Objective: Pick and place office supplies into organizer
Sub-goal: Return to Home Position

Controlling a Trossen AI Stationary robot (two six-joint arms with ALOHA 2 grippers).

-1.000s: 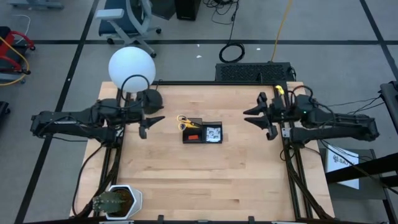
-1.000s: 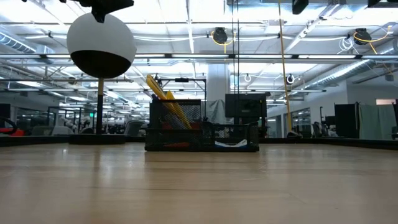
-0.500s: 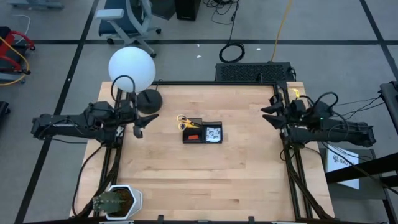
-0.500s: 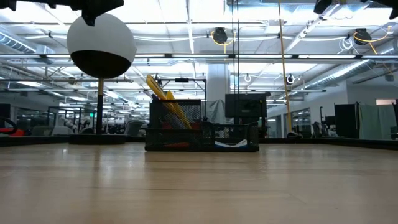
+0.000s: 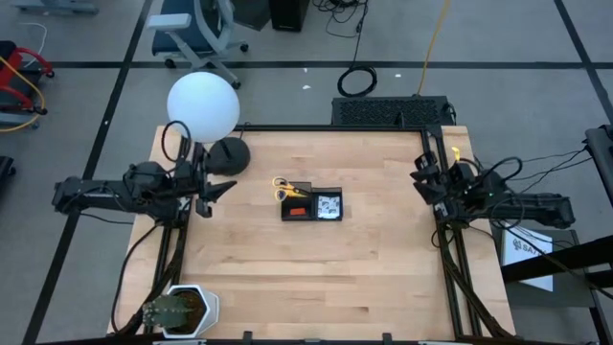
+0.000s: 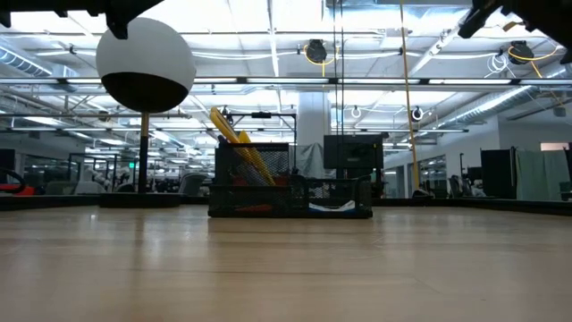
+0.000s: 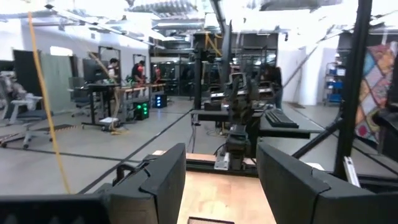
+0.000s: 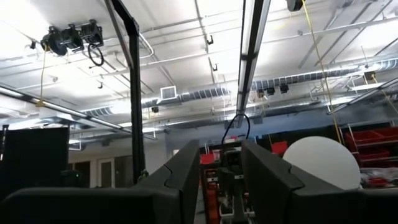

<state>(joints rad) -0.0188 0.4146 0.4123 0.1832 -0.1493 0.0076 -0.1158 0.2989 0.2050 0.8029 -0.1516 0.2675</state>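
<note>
Wood tabletop (image 5: 316, 278) scanned: found black organizer (image 5: 311, 205) at centre, yellow-handled scissors (image 5: 283, 186) standing in it; read left gripper (image 5: 218, 190) and right gripper (image 5: 420, 178) as parted, empty, near opposite edges; could knock white lamp globe (image 5: 203, 105) while folding left arm (image 5: 105, 192) home, though clearance hard to judge.

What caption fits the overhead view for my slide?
Left gripper and right gripper wait at the table's sides; organizer holds scissors mid-table.

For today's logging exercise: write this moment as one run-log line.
left claw: open, empty, by left table edge | right claw: open, empty, by right table edge | yellow-handled scissors: in organizer, table centre
</note>
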